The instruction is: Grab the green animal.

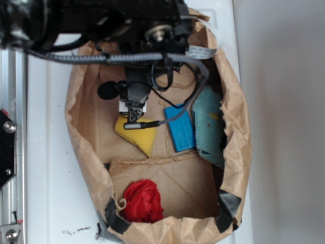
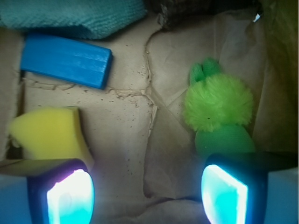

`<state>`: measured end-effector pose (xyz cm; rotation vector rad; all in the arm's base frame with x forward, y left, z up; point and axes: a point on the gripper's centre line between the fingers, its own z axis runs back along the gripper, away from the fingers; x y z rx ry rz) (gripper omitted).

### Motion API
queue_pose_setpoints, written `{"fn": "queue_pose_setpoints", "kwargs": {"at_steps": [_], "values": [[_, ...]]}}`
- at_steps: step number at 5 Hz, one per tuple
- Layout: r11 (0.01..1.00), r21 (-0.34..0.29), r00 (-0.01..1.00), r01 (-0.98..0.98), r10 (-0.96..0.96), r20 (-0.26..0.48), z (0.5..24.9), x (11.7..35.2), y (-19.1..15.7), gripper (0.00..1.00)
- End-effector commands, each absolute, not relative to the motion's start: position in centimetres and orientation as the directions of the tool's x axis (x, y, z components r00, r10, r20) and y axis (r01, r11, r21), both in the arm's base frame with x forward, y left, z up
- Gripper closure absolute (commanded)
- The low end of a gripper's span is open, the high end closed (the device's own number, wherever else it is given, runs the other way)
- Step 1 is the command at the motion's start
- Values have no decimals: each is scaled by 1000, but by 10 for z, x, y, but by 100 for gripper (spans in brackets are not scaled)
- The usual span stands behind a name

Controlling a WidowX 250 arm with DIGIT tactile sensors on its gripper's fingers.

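Note:
The green animal (image 2: 218, 106) lies on the brown paper in the right half of the wrist view. It has a fuzzy lime round body, small dark green limbs at the top and a smoother green part at the bottom. My gripper (image 2: 147, 196) is open, with only bare paper between its glowing pads. The right pad (image 2: 223, 196) sits just below the toy's smooth green end and the left pad (image 2: 70, 198) just below the yellow sponge. In the exterior view the arm hides the toy, and the gripper (image 1: 133, 113) hangs inside the bag.
A yellow sponge wedge (image 2: 46, 133) (image 1: 137, 133) lies on the near side of the gripper. A blue block (image 2: 65, 60) (image 1: 180, 127) and a teal cloth (image 2: 70, 16) (image 1: 208, 127) lie to the right of it. A crumpled red object (image 1: 143, 201) rests at the bag's near end. Brown paper bag walls (image 1: 81, 137) enclose everything.

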<state>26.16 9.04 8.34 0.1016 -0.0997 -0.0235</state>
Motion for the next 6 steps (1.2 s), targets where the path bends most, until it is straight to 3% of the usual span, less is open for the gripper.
{"fn": "queue_pose_setpoints", "kwargs": {"at_steps": [1,2,6], "values": [[989,140,986,-41,18,167,99,278,107,0],[985,146,983,-88,63,170,103,288,121,0],[958,254,975,-131,78,208,76,300,136,0]]}}
